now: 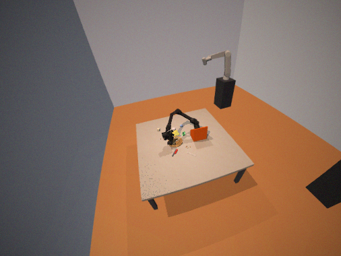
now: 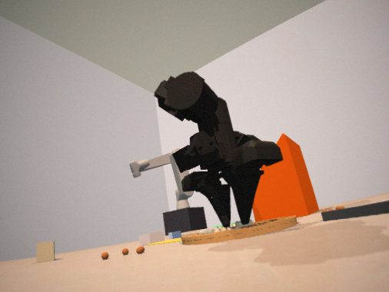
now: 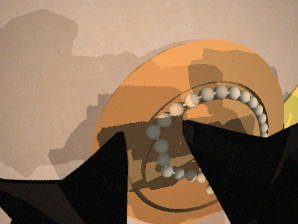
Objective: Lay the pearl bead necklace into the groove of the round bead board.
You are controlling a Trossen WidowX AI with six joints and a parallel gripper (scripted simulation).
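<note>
The round wooden bead board (image 1: 181,143) (image 2: 269,227) (image 3: 150,80) lies on the table. The pearl necklace (image 2: 209,230) (image 3: 222,92) is on it. In the wrist view its upper and right beads follow the groove, while its left and lower beads cut inward across the middle, leaving the groove bare at left and bottom. My gripper (image 2: 235,225) (image 3: 153,132) is open, low over the board, its tips apart with left-hand beads showing between them and no bead gripped. The right finger hides part of the necklace's lower right.
An orange block (image 1: 199,134) (image 2: 286,184) stands beside the board. A yellow piece (image 1: 176,133) (image 3: 292,110) lies near its edge. A red-handled tool (image 1: 175,151), small orange balls (image 2: 125,251), a green item (image 1: 183,134) and a cream block (image 2: 45,251) are also around.
</note>
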